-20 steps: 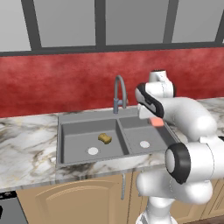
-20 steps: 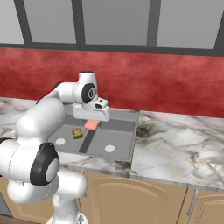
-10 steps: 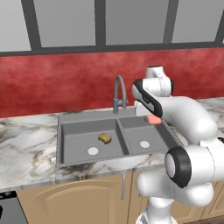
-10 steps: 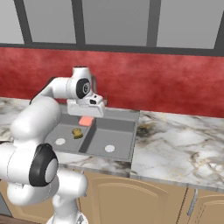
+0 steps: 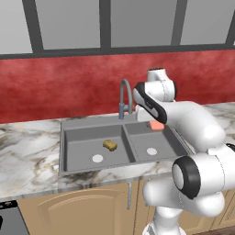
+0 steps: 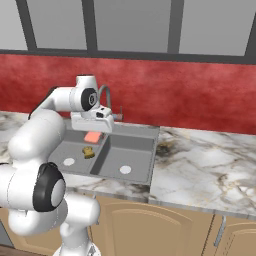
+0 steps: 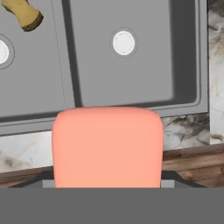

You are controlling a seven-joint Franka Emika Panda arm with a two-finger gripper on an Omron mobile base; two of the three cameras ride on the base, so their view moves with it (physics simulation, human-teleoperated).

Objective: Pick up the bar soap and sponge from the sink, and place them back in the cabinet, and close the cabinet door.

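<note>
Now your pincer [image 6: 93, 131] is gripping the soap [image 5: 156, 125], hanging it above the sink's [image 5: 78, 161] right basin; the sponge [image 5: 109, 145] is lying in the left basin, well apart.

You are looking at a glossy white arm [image 5: 197, 124] built of rounded, bulbous segments. Dark grey to black round caps mark its joints [image 5: 187, 177], one large on the lower body. The white hand block [image 6: 90, 121] is flat and boxy, trimmed in dark.
</note>
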